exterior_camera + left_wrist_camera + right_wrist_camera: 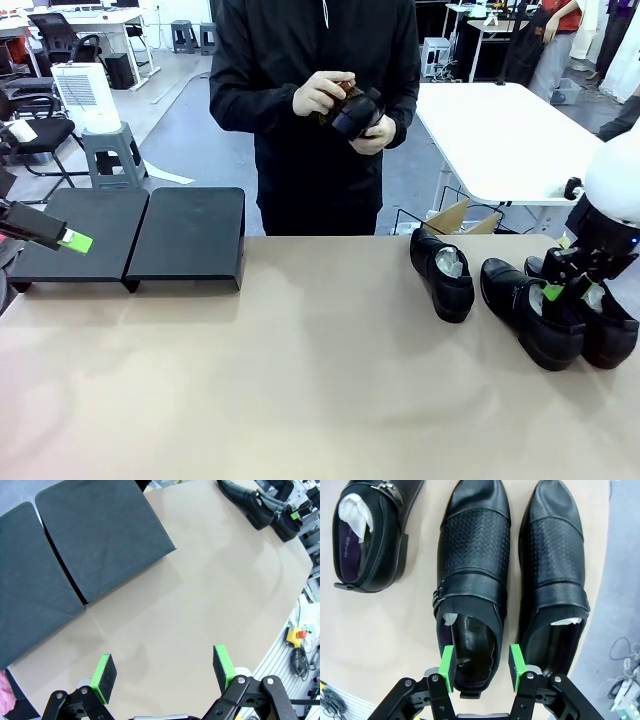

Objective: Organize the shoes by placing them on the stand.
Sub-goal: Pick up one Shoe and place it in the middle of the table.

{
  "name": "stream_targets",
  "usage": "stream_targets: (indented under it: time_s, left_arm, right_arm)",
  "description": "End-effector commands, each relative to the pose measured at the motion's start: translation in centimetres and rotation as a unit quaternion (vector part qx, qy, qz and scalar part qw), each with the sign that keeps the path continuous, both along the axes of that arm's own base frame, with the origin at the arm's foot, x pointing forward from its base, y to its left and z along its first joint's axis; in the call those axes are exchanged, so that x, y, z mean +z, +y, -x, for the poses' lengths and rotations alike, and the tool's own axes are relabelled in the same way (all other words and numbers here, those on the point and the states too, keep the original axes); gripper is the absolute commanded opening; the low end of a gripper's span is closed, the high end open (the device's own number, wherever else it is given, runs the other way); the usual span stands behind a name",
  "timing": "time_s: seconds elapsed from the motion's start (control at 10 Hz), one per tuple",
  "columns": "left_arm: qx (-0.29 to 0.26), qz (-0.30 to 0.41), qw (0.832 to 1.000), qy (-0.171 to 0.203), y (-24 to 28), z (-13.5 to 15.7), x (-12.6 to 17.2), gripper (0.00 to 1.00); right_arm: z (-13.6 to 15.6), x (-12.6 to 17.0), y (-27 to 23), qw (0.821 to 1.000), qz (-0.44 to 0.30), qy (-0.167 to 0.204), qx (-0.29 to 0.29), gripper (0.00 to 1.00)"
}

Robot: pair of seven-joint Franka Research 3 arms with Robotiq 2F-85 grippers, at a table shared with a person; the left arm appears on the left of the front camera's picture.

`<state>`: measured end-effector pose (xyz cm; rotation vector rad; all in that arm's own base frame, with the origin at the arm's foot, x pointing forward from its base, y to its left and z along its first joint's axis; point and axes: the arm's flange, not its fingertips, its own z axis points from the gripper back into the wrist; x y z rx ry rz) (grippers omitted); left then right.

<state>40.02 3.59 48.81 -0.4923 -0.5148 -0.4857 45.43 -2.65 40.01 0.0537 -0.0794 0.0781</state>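
**Shoes (445, 275): none on the stand (150, 235) yet**

Three lie at the bench's (300, 390) right end, well apart from the stand at far left. The right gripper's (482, 666) jaws sit half-narrowed astride the middle shoe's (472, 580) heel (contact unclear). The left gripper's (165, 672) jaws gape wide, holding nothing. The bench is tan, with an office beyond.

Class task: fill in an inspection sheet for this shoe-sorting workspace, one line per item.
Surface: tan table, bare in the middle.
Job's things: stand far left, no shoes on it; three shoes on the table's right side.
Clutter: nothing seen.
Grippers: left gripper open above the table; right gripper straddling the middle shoe at its heel, grip unclear.
Cables: cables on the floor beside the table.
Surroundings: person opposite, holding a dark thing; white table behind.
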Motion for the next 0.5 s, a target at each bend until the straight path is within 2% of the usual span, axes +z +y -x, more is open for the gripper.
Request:
stream_targets:
  time_s: [0.0,0.4]
  left_arm:
    - [-0.007,0.010,1.000,-0.006,0.2,-0.1,0.0,1.00]
    - [-0.007,0.010,1.000,-0.006,0.2,-0.1,0.0,1.00]
  right_arm:
    - [0.7,-0.2,0.2,0.999,0.000,-0.001,-0.041,0.57]
    - [-0.8,-2.5,-0.5,0.997,-0.012,0.040,-0.058,0.57]
